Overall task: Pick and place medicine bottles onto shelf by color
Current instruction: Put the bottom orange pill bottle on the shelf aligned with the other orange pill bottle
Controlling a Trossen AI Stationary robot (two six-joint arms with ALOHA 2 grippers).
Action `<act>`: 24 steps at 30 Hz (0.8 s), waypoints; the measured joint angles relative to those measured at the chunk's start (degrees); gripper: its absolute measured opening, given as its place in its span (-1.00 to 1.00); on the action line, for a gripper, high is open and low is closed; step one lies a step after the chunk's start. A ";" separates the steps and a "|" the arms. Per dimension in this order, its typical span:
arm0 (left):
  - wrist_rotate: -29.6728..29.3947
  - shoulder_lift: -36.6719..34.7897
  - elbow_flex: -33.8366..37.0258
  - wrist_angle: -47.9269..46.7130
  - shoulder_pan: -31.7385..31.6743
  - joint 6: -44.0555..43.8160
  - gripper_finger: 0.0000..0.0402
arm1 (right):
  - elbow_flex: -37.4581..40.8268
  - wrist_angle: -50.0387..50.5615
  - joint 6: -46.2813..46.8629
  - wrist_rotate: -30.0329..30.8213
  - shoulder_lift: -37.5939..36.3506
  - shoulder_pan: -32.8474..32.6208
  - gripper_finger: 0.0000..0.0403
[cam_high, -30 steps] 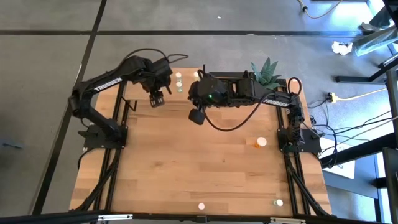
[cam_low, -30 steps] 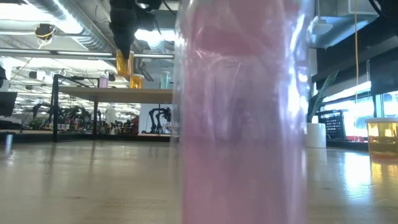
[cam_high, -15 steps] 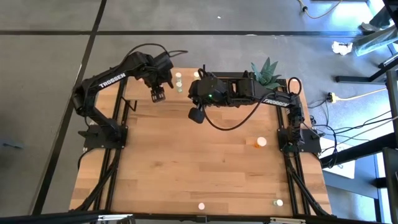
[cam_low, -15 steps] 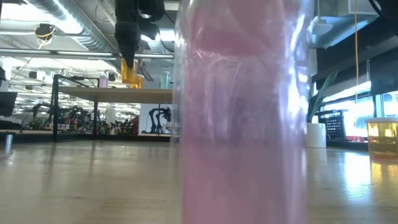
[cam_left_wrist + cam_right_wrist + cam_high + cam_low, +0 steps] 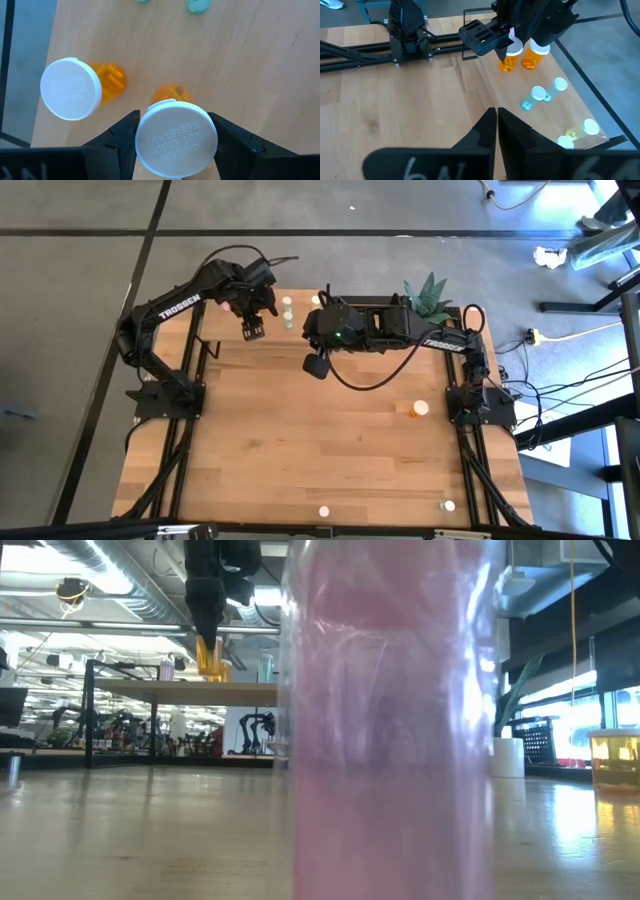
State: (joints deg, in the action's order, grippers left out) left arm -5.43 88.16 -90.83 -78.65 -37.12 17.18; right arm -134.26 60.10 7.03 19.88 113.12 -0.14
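Observation:
My left gripper (image 5: 252,330) is shut on an orange medicine bottle with a white cap (image 5: 176,137), over the left end of the light-wood shelf (image 5: 150,692) at the table's far edge. A second orange bottle (image 5: 75,89) stands on the shelf beside it. Green bottles (image 5: 538,94) and yellowish ones (image 5: 590,127) stand further along the shelf. My right gripper (image 5: 496,125) is shut and empty, above the table near the shelf (image 5: 317,365). My left gripper pinches the orange bottle between its two fingers, one on each side of the white cap (image 5: 145,131). The fingers (image 5: 492,42) come from above, pointing down. The bottle hangs upright below them (image 5: 209,658), a little above the shelf top.
A pink bottle (image 5: 390,720) stands right in front of the low camera, at the table's near edge (image 5: 323,511). An orange bottle (image 5: 417,409) stands at the right and a green one (image 5: 448,506) at the near right. A potted plant (image 5: 428,295) stands at the far right.
My left gripper has carried the orange bottle toward the table's far edge, over the shelf and close beside the standing orange bottle. The bottle stays upright in the hold.

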 joint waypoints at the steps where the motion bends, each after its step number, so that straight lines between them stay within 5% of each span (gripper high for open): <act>1: -0.03 0.00 0.00 0.00 0.00 0.10 -0.04 | 0.00 0.00 0.00 0.00 0.00 0.00 -0.90; 24: -0.89 3.15 0.02 1.35 -1.06 4.43 -0.04 | 0.00 -0.07 0.00 0.00 0.00 0.02 -0.90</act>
State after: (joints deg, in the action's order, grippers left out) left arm -6.32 91.31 -90.80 -77.30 -38.18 21.61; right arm -134.26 60.03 7.02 19.88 113.12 -0.12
